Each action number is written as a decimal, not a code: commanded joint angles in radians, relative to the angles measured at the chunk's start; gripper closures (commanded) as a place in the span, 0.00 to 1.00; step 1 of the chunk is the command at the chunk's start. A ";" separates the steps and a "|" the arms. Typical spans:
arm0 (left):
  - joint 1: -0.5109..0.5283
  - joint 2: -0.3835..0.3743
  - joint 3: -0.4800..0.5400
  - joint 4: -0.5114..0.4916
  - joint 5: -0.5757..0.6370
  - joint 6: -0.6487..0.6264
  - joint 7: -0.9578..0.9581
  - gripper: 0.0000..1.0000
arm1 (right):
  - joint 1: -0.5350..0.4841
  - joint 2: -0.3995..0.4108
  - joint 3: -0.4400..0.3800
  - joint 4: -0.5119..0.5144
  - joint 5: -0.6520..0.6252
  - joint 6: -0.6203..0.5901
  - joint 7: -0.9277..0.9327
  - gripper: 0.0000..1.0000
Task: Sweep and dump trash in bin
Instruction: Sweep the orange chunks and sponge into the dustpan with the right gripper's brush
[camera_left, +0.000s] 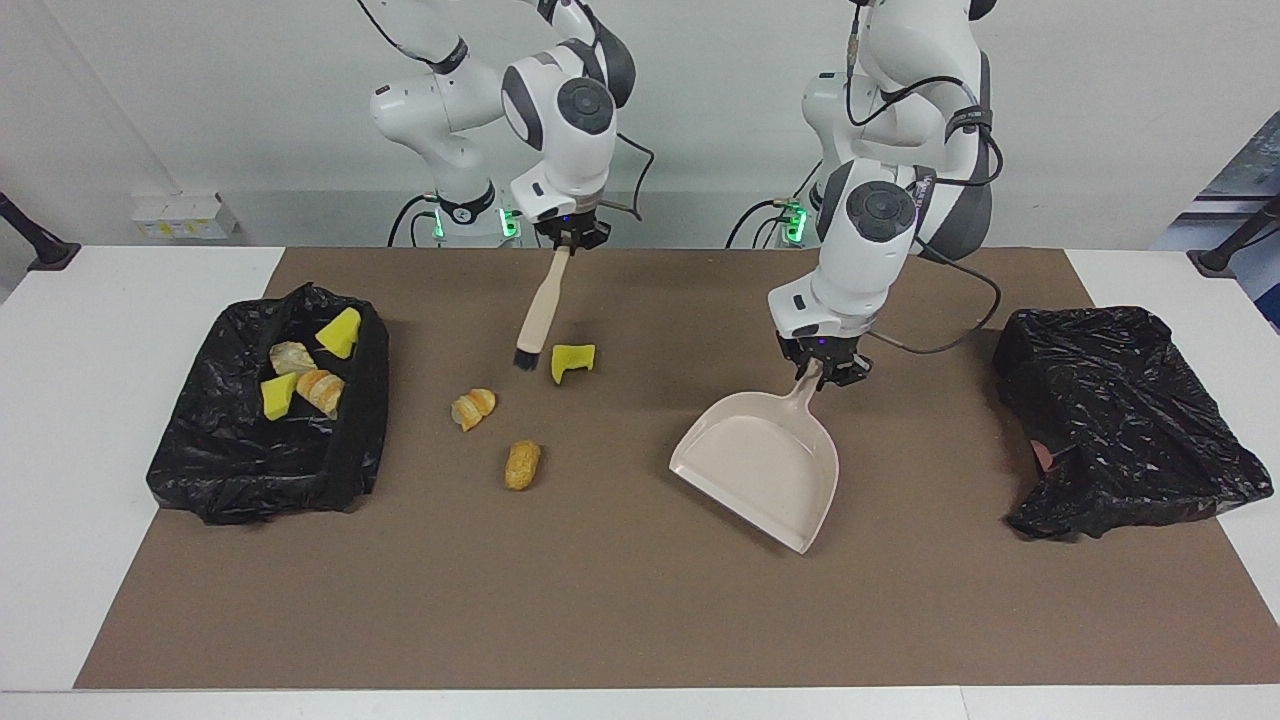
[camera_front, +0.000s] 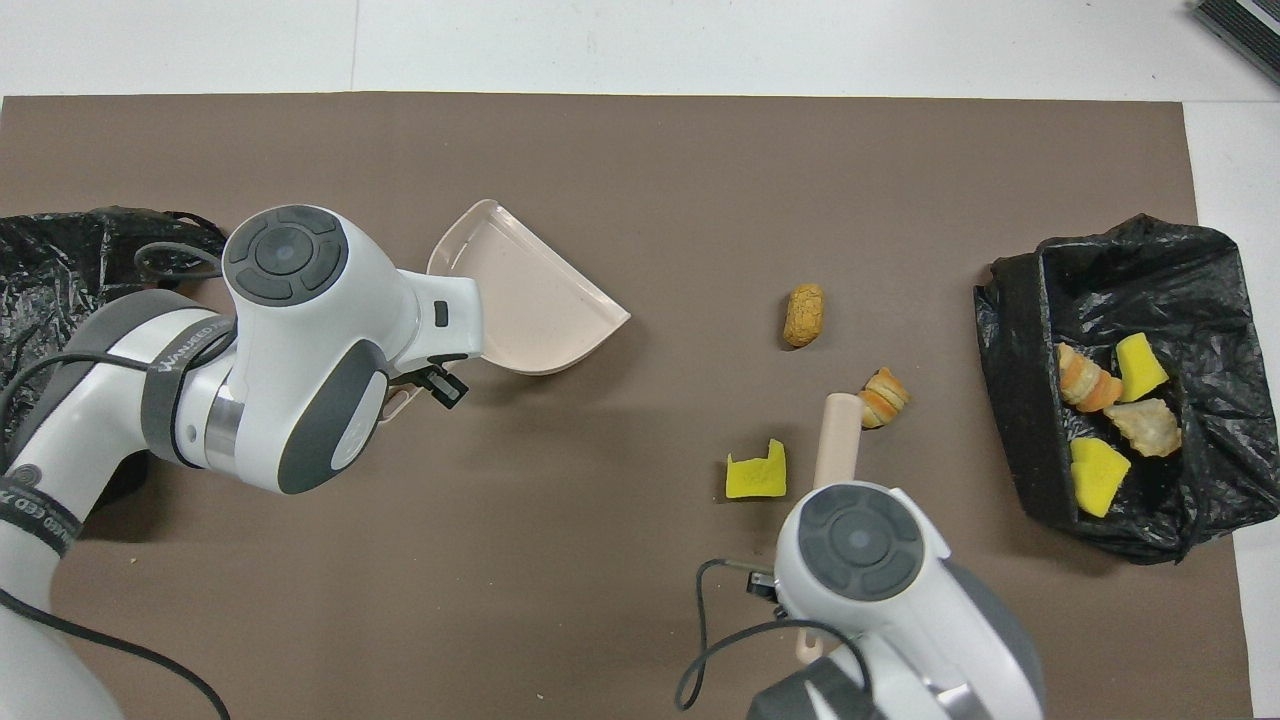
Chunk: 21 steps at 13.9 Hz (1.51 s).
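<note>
Three pieces of trash lie on the brown mat: a yellow sponge chunk (camera_left: 572, 361) (camera_front: 757, 472), a striped orange bread piece (camera_left: 473, 407) (camera_front: 880, 397) and a brown crusty lump (camera_left: 522, 465) (camera_front: 804, 314). My right gripper (camera_left: 568, 240) is shut on the handle of the beige brush (camera_left: 535, 315) (camera_front: 837, 440). The brush hangs slanted, its black bristles just beside the sponge chunk. My left gripper (camera_left: 820, 372) is shut on the handle of the beige dustpan (camera_left: 765, 465) (camera_front: 530, 300). The pan is empty, and its mouth is turned toward the right arm's end of the table. The bin (camera_left: 365, 420) (camera_front: 1010, 370), lined with a black bag, holds several pieces.
A second black bag-covered box (camera_left: 1120, 420) (camera_front: 60, 300) sits at the left arm's end of the table. The brown mat (camera_left: 600, 610) covers most of the white table. In the overhead view the arms' wrists hide most of both grippers.
</note>
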 joint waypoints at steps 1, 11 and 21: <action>0.010 -0.031 -0.003 -0.033 0.016 -0.008 0.265 1.00 | -0.182 0.018 0.013 -0.010 -0.019 0.018 -0.141 1.00; -0.111 -0.164 -0.008 -0.267 0.064 0.118 0.493 1.00 | -0.284 0.245 0.018 0.037 -0.126 0.161 -0.203 1.00; -0.172 -0.180 -0.008 -0.346 0.081 0.239 0.237 1.00 | -0.214 0.469 0.021 0.309 -0.191 0.150 -0.458 1.00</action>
